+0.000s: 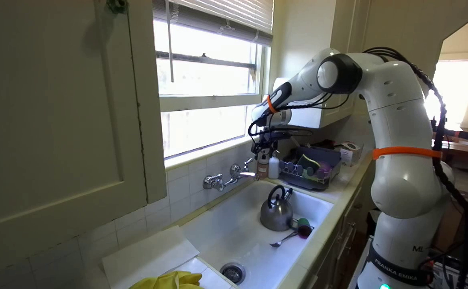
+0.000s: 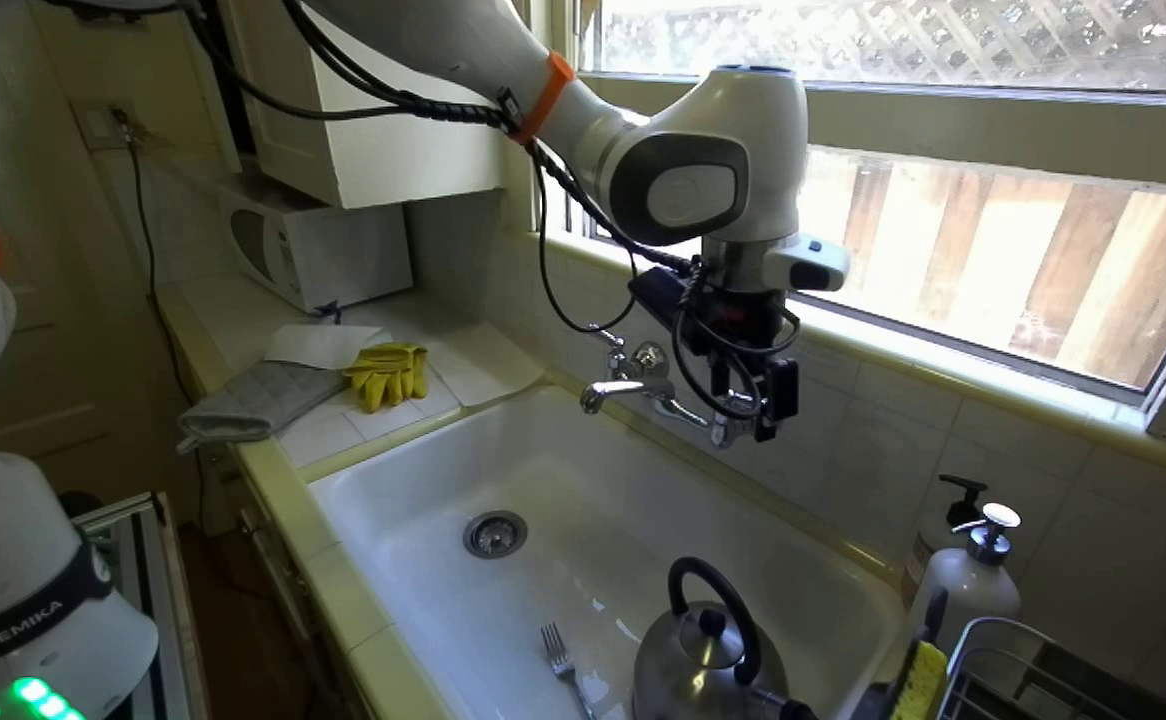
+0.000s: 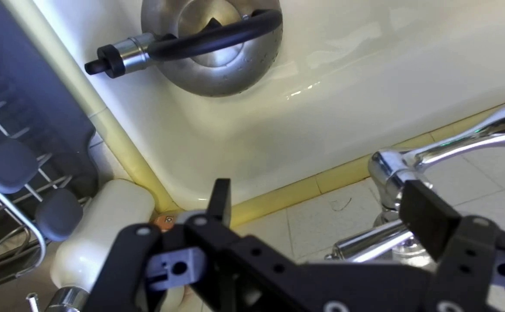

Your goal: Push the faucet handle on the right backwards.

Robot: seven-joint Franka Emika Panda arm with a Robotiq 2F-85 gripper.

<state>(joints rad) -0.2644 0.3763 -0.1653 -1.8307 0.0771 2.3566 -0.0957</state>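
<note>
The jaws stand wide, the faucet handle [image 3: 371, 242] between them in the wrist view.

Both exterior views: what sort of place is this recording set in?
A kitchen, most likely in a home, though the pictures do not settle that last part. A kettle stands in a white sink, and a dish rack sits beside it.
</note>
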